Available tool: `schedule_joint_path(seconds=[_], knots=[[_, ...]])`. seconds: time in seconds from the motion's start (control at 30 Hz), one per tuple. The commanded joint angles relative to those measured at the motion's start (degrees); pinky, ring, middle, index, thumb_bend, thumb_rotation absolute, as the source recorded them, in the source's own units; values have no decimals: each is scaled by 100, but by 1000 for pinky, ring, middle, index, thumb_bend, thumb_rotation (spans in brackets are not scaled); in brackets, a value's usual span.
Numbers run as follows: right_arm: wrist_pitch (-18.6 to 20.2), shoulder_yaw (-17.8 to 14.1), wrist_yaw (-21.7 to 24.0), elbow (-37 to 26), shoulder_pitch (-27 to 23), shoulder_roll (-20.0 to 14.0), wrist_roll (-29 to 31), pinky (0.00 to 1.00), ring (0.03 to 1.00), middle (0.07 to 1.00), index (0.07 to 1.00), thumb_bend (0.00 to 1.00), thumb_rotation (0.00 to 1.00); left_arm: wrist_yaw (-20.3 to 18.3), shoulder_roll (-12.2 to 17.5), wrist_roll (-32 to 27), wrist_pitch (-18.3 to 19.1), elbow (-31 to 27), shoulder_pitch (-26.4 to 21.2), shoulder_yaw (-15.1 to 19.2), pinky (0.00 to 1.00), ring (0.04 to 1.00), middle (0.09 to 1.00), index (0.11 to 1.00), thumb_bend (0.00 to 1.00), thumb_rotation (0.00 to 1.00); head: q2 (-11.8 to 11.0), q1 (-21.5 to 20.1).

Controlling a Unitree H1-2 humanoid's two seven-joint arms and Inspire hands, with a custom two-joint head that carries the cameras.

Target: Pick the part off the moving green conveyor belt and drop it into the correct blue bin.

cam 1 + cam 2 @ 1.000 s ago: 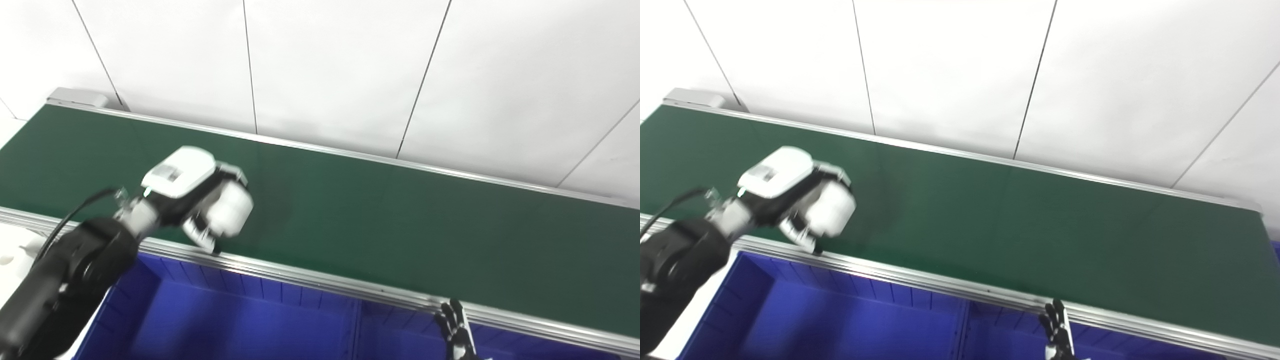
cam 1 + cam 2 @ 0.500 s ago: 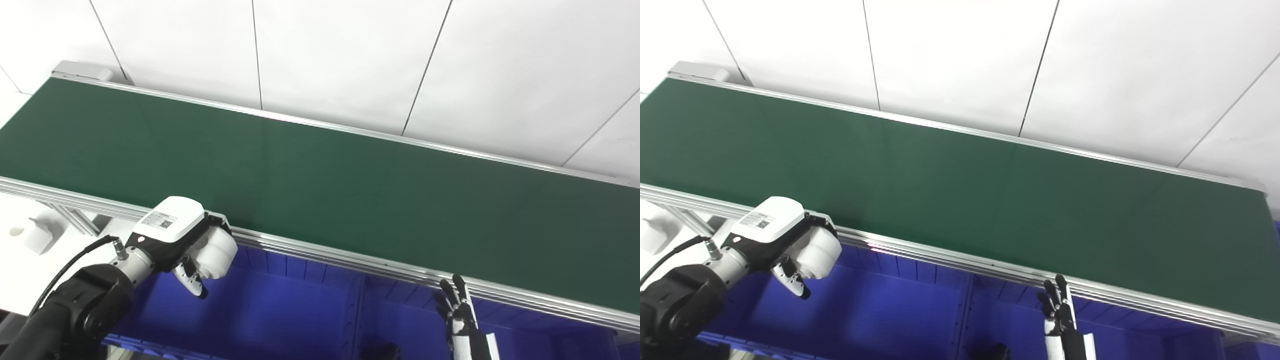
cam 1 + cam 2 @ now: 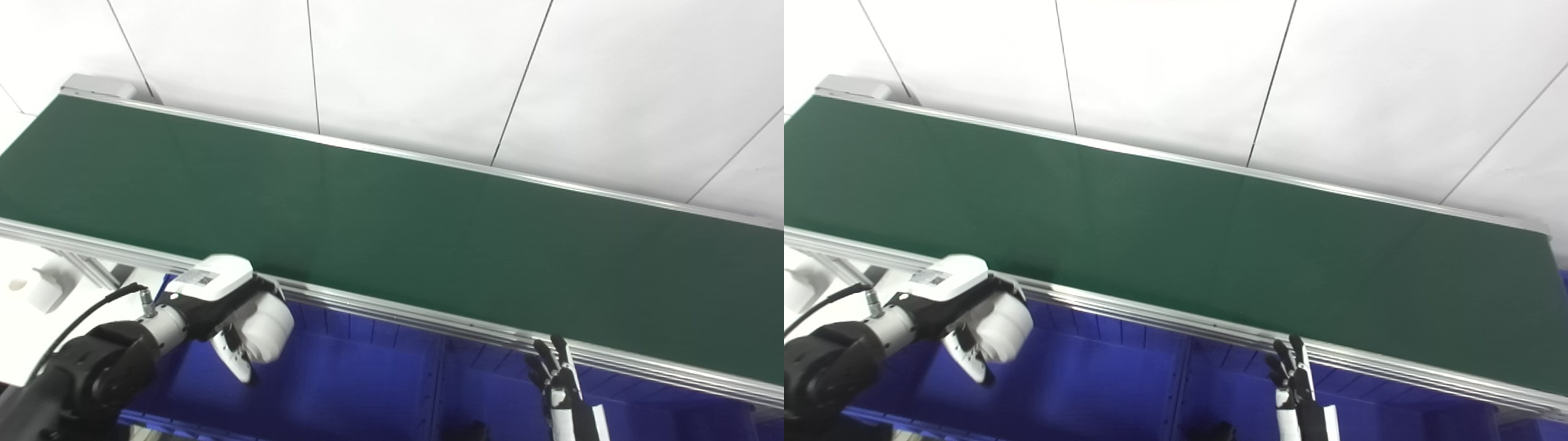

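Note:
My left hand (image 3: 211, 300) is shut on a round white part (image 3: 266, 327) and hangs over the left blue bin (image 3: 349, 386), just in front of the belt's near rail. The part (image 3: 998, 327) is off the green conveyor belt (image 3: 392, 214), which carries nothing in view. At the bottom edge my right hand (image 3: 554, 380) stands upright with fingers apart and holds nothing, over the right blue bin (image 3: 490, 392).
An aluminium rail (image 3: 429, 318) runs between belt and bins. A divider (image 3: 438, 380) separates the two bins. Something dark (image 3: 1213, 430) lies at the picture's bottom edge in the bins. A white fixture (image 3: 30, 288) sits at the left.
The left hand carried the white part from over the belt's near edge down in front of the rail, over the left bin. The camera view shifted. The right hand barely moved.

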Motion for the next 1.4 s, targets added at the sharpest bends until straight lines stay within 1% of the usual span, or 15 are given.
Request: schedule_joint_path(seconds=[0.0,0.13,0.2,0.33,0.47,0.53,0.6,0.63,0.73,0.83,0.9,1.0,1.1,1.27,1.37], knots=[[17,14,33,-226,41,14,18,921,907,939,1000,798,961,-338,225,-97,380,-369,-140,126,823,912,922,872,999,467,15,3],[41,20,38,-223,19,13,9,919,907,937,1000,805,964,-695,327,-309,723,-913,-40,213,847,924,928,890,1000,499,21,3],[47,22,36,-222,1,17,2,920,906,936,1000,808,963,-864,355,-394,929,-1186,16,241,805,932,929,892,1000,485,31,2],[29,19,26,-186,-40,16,-21,913,902,933,1000,817,963,-1102,376,-602,1226,-1628,71,310,911,941,933,898,1000,470,27,4],[58,10,23,-148,-79,29,-4,913,901,931,1000,828,964,-1149,334,-1012,1425,-1991,43,450,925,945,933,889,1000,490,19,-31],[85,19,11,-146,-88,47,-25,912,900,931,1000,829,965,-990,216,-1468,1432,-2098,47,614,910,938,927,883,1000,469,23,-90],[88,34,-1,-133,-96,76,-45,913,899,929,1000,832,961,-746,-38,-2031,1447,-2164,68,803,855,933,925,876,1000,447,26,-214],[77,45,-4,-118,-101,92,-54,914,899,928,1000,831,961,-536,-289,-2419,1397,-2130,124,921,826,925,925,878,1000,437,29,-321],[15,91,-44,-65,-117,161,-157,920,898,927,1000,834,957,424,-1316,-3108,861,-1811,563,1138,766,901,922,895,944,473,36,-593],[-2,175,-146,-43,-113,286,-393,916,885,918,995,846,963,1389,-2371,-3120,406,-1373,1073,1115,740,852,894,921,695,409,67,-1042],[-17,226,-200,-32,-107,357,-529,907,874,912,995,837,972,1801,-2831,-3063,148,-1087,1321,1062,771,835,876,930,565,328,77,-1160],[18,318,-213,-50,-86,465,-608,911,874,912,999,826,974,2203,-3087,-2963,-135,-656,1508,1013,770,827,870,929,528,287,108,-1313],[48,395,-222,-73,-80,533,-623,914,886,914,1000,816,973,2405,-3113,-3095,-223,-375,1547,986,777,844,880,936,496,266,127,-1376],[38,463,-320,-143,-58,621,-753,902,883,912,1000,815,971,2651,-3282,-3369,-161,-301,1647,891,841,893,929,982,509,375,196,-1514],[44,489,-338,-191,-34,644,-780,902,881,913,997,817,965,2815,-3619,-3667,171,-683,1831,778,861,919,950,997,525,424,224,-1559]])
